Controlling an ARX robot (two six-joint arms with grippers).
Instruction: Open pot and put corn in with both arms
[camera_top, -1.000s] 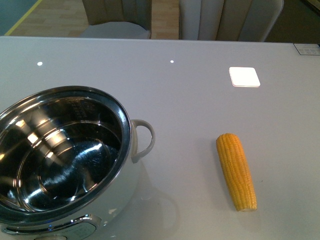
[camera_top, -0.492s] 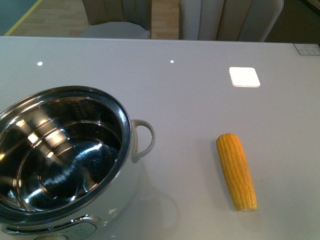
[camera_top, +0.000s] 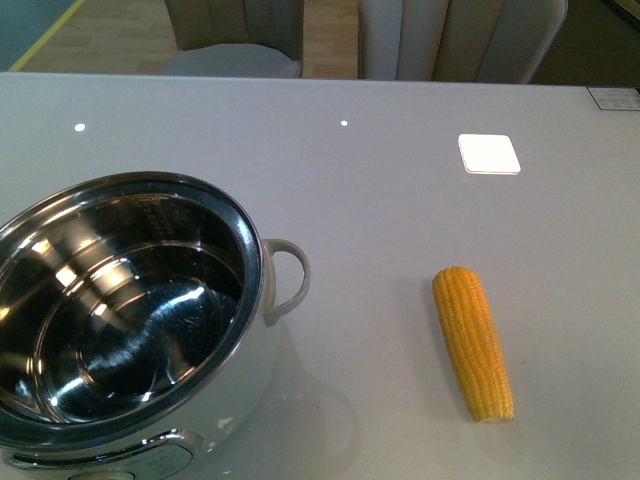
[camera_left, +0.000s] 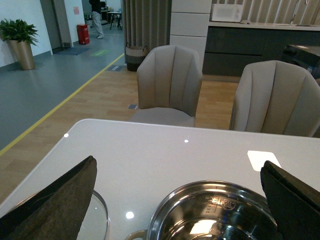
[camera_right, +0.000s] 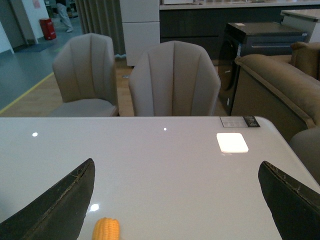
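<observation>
Nothing has moved since the earlier frames. Item: corn (camera_top: 473, 340), lying on the table (camera_top: 380, 200) right of the open pot (camera_top: 150, 330), well apart. Likely firm, light, prone to roll; best gripped across its middle. Both left gripper (camera_left: 177, 164) and right gripper (camera_right: 176, 164) spread wide, empty.

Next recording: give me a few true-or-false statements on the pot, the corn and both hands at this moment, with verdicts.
1. The pot has no lid on it. True.
2. The corn lies inside the pot. False: it lies on the table, to the right of the pot and apart from it.
3. The left hand and the right hand are both open. True.
4. The right hand grips the corn. False: it holds nothing, and the corn lies free on the table.
</observation>
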